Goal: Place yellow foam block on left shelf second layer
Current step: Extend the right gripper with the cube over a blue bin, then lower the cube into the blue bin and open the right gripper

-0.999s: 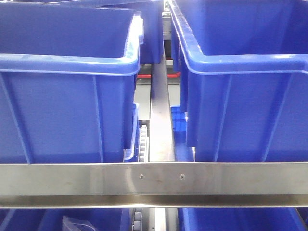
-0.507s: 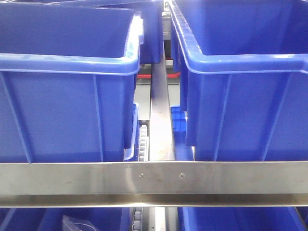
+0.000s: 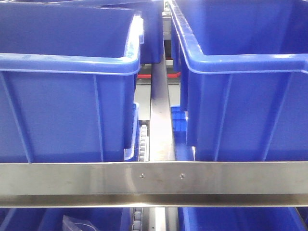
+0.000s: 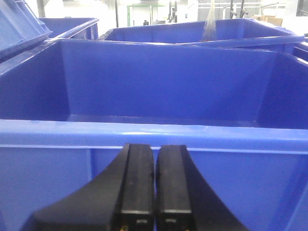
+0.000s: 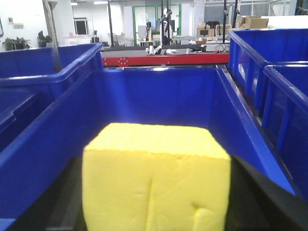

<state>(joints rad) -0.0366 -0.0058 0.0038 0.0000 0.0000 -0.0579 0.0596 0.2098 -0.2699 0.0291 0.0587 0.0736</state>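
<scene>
right claw (image 5: 154, 211) pinches the yellow foam block (image 5: 155, 178) above a blue bin (image 5: 159, 96); left claw (image 4: 155, 192) is pressed together, empty. the squashed foam could spring aside when let go.

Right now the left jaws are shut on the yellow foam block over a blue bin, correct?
Wrong arm. The right wrist view shows the yellow foam block between the right gripper's jaws over a blue bin. The left gripper is shut and empty.
</scene>
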